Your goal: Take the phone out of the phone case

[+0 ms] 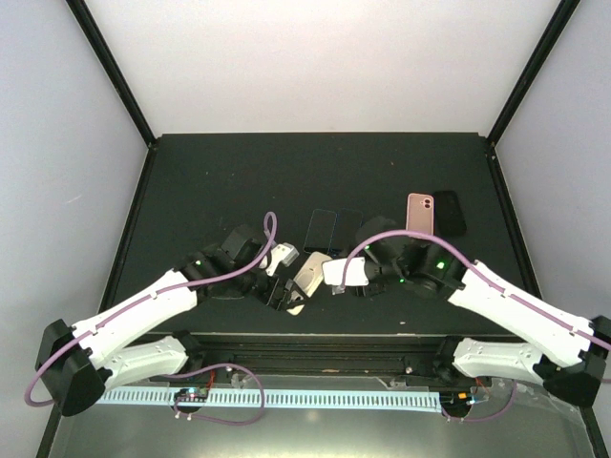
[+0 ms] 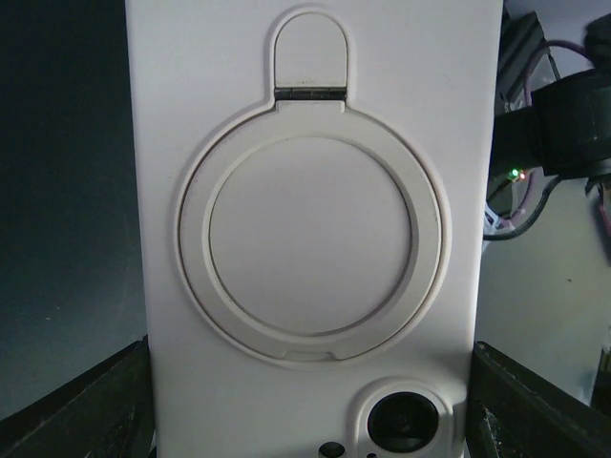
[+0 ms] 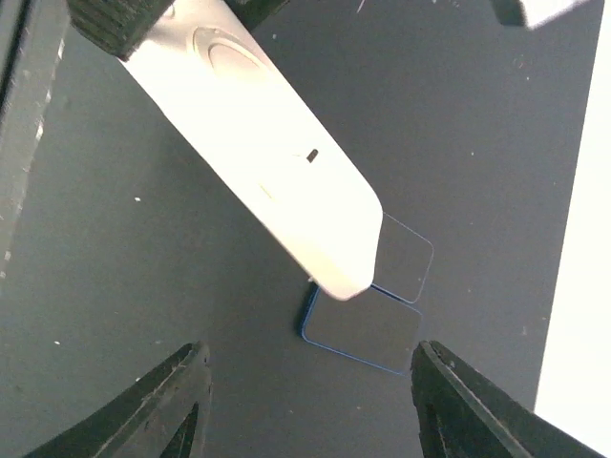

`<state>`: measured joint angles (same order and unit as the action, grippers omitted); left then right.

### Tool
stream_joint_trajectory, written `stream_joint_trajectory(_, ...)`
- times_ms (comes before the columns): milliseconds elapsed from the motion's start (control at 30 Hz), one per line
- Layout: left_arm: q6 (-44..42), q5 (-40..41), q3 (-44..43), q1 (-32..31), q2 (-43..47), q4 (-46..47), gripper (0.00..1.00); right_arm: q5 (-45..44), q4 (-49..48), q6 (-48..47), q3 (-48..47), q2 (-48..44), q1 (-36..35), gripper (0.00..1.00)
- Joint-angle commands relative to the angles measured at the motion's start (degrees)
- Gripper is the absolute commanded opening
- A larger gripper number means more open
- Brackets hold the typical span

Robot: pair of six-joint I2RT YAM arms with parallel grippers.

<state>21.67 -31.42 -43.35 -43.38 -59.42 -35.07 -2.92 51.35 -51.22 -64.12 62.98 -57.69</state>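
My left gripper (image 1: 286,286) is shut on a white phone case (image 1: 310,273) and holds it off the table. The left wrist view shows the case's back (image 2: 315,239) with a round ring stand and a dark camera cut-out, gripped at both side edges. I cannot tell whether a phone is inside. My right gripper (image 1: 344,275) is open and empty just right of the case. In the right wrist view the case (image 3: 277,143) slants above a blue-edged phone (image 3: 368,329) lying flat on the table, between and beyond my open right fingers (image 3: 181,401).
A thin dark rectangle (image 3: 403,262) lies against the blue-edged phone (image 1: 323,229). A pink phone (image 1: 420,212) and a black case (image 1: 450,212) lie at the back right. The black mat's (image 1: 220,181) walls stand close on three sides.
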Motion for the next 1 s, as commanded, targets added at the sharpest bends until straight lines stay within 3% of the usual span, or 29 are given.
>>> stream_joint_trajectory(0, -1.13, -4.97, -2.94, -0.61, -0.72, 1.08, 0.45, -13.83, -3.21, -3.39, 0.72, 2.37, -5.17, 0.58)
stream_joint_trajectory(233, -2.25, -8.47, -3.54, -1.31, -1.03, 0.6, 0.44, -19.44, -4.7, -8.33, 2.71, 5.41, -10.22, 0.53)
stream_joint_trajectory(800, -4.47, -10.55, -4.81, -1.62, -2.63, -0.92, 0.42, -22.9, -7.79, -13.47, 6.88, 6.05, -13.22, 0.23)
stream_joint_trajectory(900, -5.24, -10.39, -5.22, -1.62, -3.06, -1.65, 0.48, -23.09, -8.09, -13.89, 7.12, 5.66, -13.25, 0.14)
stream_joint_trajectory(967, -5.85, -9.68, -5.62, -1.62, -3.07, -1.94, 0.64, -23.34, -8.2, -14.33, 7.39, 5.3, -13.27, 0.1)
